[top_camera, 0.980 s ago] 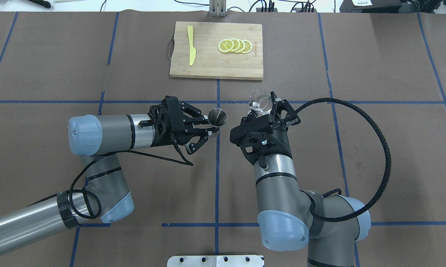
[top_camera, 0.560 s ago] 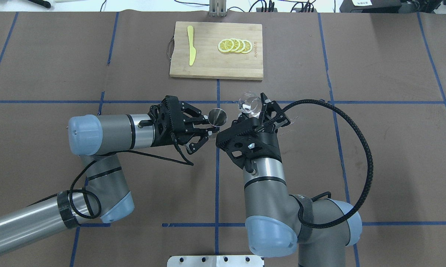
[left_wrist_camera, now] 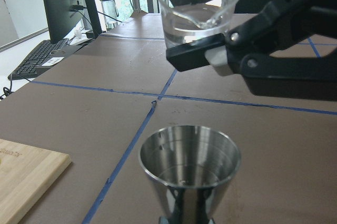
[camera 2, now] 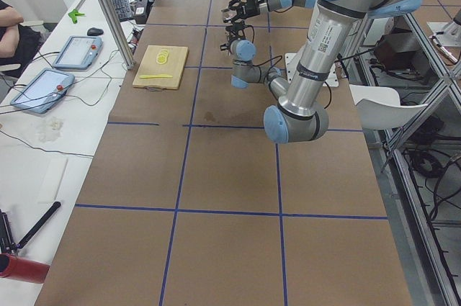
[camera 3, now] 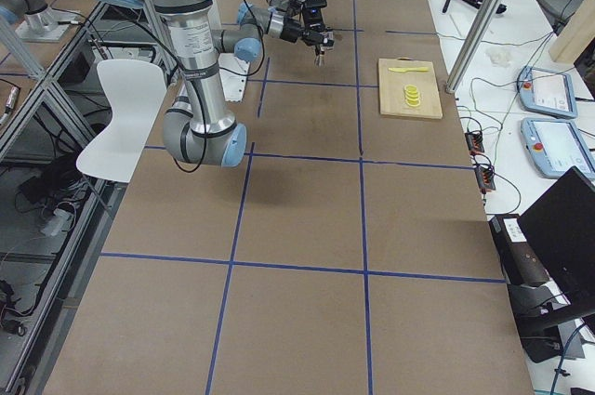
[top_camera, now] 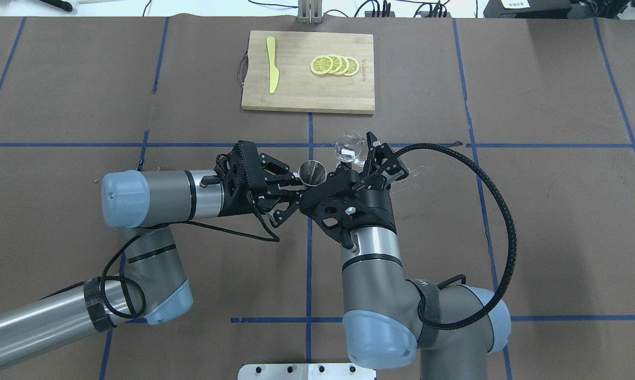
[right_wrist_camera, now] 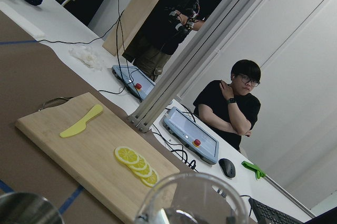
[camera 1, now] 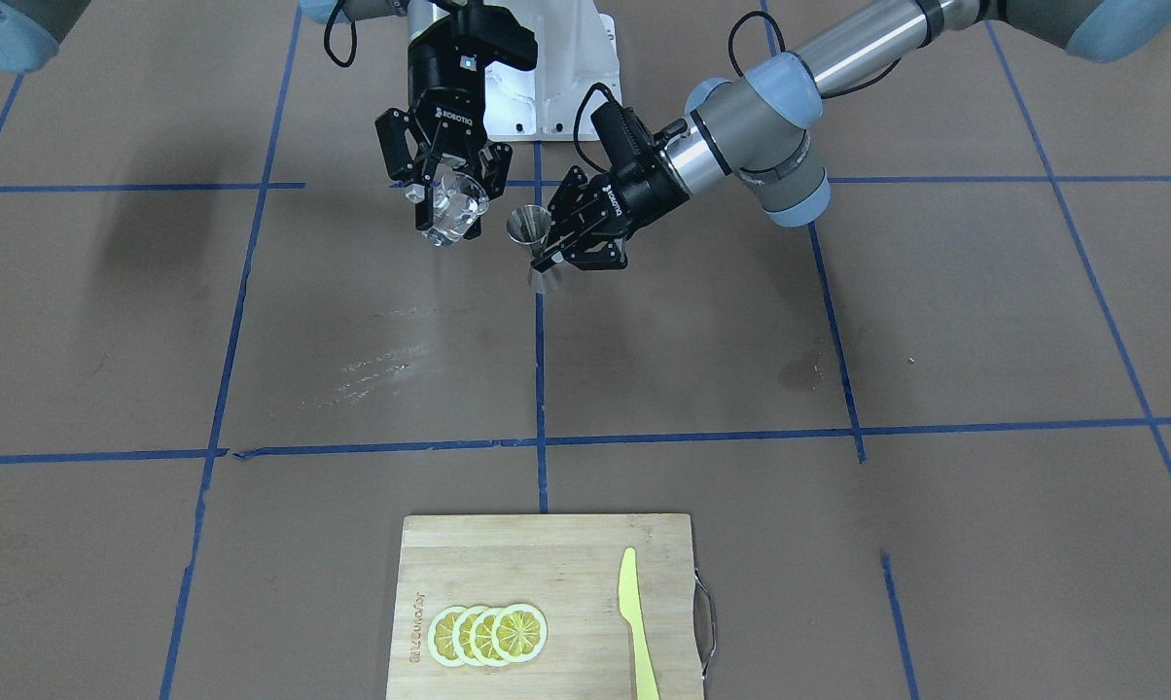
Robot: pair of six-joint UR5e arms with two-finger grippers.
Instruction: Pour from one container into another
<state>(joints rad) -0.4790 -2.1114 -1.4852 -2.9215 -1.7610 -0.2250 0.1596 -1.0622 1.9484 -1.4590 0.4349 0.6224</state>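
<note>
My left gripper (top_camera: pixel 302 186) is shut on the narrow waist of the steel hourglass jigger (top_camera: pixel 313 172), holding it upright above the table with its open cup up (left_wrist_camera: pixel 189 166). My right gripper (top_camera: pixel 357 154) is shut on the small clear glass tumbler (top_camera: pixel 348 148), which holds some clear liquid (left_wrist_camera: pixel 196 21). The tumbler hangs a little higher than the jigger's mouth, close beside it and apart from it, leaning slightly. From the front, the tumbler (camera 1: pixel 449 209) is left of the jigger (camera 1: pixel 534 245). The right wrist view catches the tumbler's rim (right_wrist_camera: pixel 184 195).
A wooden cutting board (top_camera: pixel 296 89) lies at the far middle of the table, with lemon slices (top_camera: pixel 334 65) and a yellow plastic knife (top_camera: pixel 271 63) on it. Brown paper with blue tape lines covers the table (top_camera: pixel 534 211). Operators and tablets are beyond the far edge.
My right arm has carried the tumbler left, close to the jigger. The left gripper and jigger barely moved. Both grips are unchanged.
</note>
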